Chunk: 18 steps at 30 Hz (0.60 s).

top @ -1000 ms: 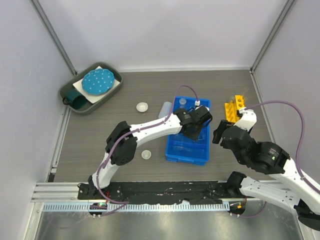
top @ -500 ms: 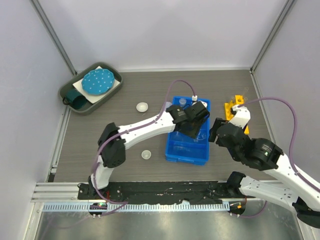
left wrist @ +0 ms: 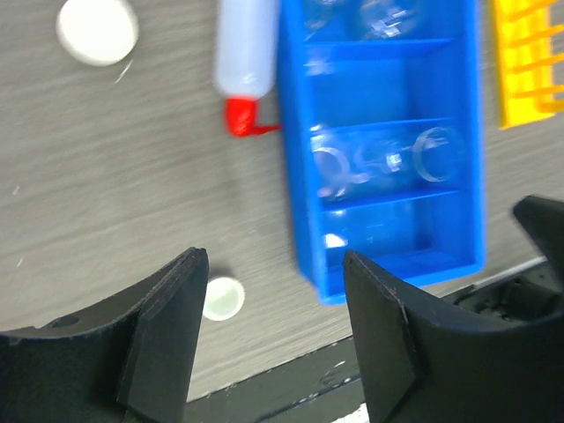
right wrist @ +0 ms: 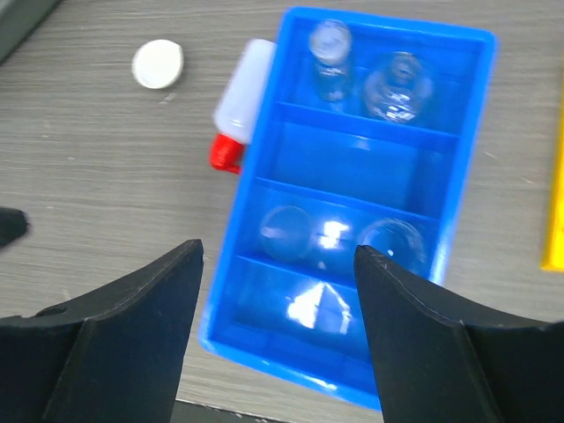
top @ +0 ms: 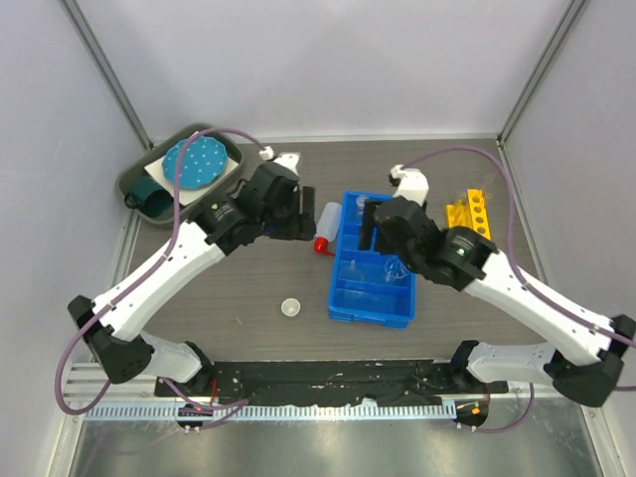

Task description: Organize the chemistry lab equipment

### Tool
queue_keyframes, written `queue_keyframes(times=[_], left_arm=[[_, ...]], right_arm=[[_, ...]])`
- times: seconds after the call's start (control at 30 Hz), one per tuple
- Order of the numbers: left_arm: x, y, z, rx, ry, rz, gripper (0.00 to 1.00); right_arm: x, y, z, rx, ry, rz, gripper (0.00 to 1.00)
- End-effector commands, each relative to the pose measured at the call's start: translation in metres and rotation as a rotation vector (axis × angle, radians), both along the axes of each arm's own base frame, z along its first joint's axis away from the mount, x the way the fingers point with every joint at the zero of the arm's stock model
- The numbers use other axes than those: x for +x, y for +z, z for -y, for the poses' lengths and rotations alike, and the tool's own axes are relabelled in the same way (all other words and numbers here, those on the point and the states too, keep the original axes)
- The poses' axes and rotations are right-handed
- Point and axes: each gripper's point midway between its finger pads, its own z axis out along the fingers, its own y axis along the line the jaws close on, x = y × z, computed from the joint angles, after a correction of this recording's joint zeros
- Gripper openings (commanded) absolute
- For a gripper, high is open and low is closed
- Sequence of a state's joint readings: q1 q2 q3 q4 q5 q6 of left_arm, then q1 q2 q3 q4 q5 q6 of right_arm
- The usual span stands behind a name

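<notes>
The blue divided bin (top: 341,298) holds several clear glass pieces (right wrist: 286,231), with two more in its far compartment (right wrist: 401,84). A translucent red-capped bottle (top: 326,227) lies on the table against the bin's left wall. One small white dish (top: 290,307) sits left of the bin's near end. Another white dish (left wrist: 97,31) lies left of the bottle. The yellow holed rack (top: 467,214) stands right of the bin. My left gripper (top: 298,214) is open and empty, above the table left of the bottle. My right gripper (top: 373,224) is open and empty over the bin's far end.
A dark green tray (top: 149,194) with a teal white-dotted disc (top: 194,162) sits at the far left corner. Side walls enclose the table. The black base strip (top: 328,378) runs along the near edge.
My left gripper has pulled out from over the bin and swung left, uncovering the bottle. My right gripper has moved from beside the rack to above the bin's far end.
</notes>
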<state>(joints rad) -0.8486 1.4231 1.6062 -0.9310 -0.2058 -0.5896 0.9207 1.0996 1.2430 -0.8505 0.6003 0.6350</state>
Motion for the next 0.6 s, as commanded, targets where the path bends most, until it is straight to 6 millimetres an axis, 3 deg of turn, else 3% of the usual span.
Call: queue_keyframes(times=[0.0,0.07,0.1,0.17,0.2,0.23,0.27,0.3,0.47,0.5,0.57], left_arm=[[-0.010,-0.032,-0.035,-0.019,0.051,-0.081,0.70],[-0.009,-0.028,-0.054,-0.064,0.101,-0.064,0.71],[-0.012,-0.043,-0.063,-0.050,0.120,-0.089,0.72],[-0.013,-0.042,-0.081,-0.096,0.175,-0.081,0.75],[-0.017,-0.059,-0.088,-0.086,0.195,-0.109,0.76],[-0.014,-0.061,-0.094,-0.111,0.220,-0.104,0.76],[-0.017,-0.061,-0.097,-0.134,0.224,-0.105,0.76],[-0.022,-0.073,-0.100,-0.138,0.247,-0.135,0.76],[-0.032,-0.087,-0.112,-0.192,0.324,-0.125,0.77],[-0.037,-0.093,-0.115,-0.204,0.344,-0.130,0.76],[-0.042,-0.099,-0.115,-0.217,0.342,-0.140,0.76]], right_arm=[[0.024,0.024,-0.066,0.107,0.147,0.037,0.75],[0.035,0.012,-0.092,0.101,0.188,0.011,0.75],[0.042,0.009,-0.103,0.100,0.195,0.008,0.75],[0.055,-0.004,-0.130,0.086,0.226,-0.027,0.75],[0.062,-0.004,-0.140,0.098,0.232,-0.024,0.75],[0.067,0.001,-0.151,0.115,0.243,-0.016,0.75],[0.075,-0.017,-0.163,0.092,0.248,-0.045,0.75],[0.080,-0.018,-0.171,0.097,0.254,-0.036,0.75],[0.110,-0.037,-0.198,0.106,0.237,-0.006,0.74],[0.119,-0.054,-0.203,0.097,0.230,-0.026,0.73],[0.127,-0.064,-0.211,0.110,0.230,-0.041,0.73]])
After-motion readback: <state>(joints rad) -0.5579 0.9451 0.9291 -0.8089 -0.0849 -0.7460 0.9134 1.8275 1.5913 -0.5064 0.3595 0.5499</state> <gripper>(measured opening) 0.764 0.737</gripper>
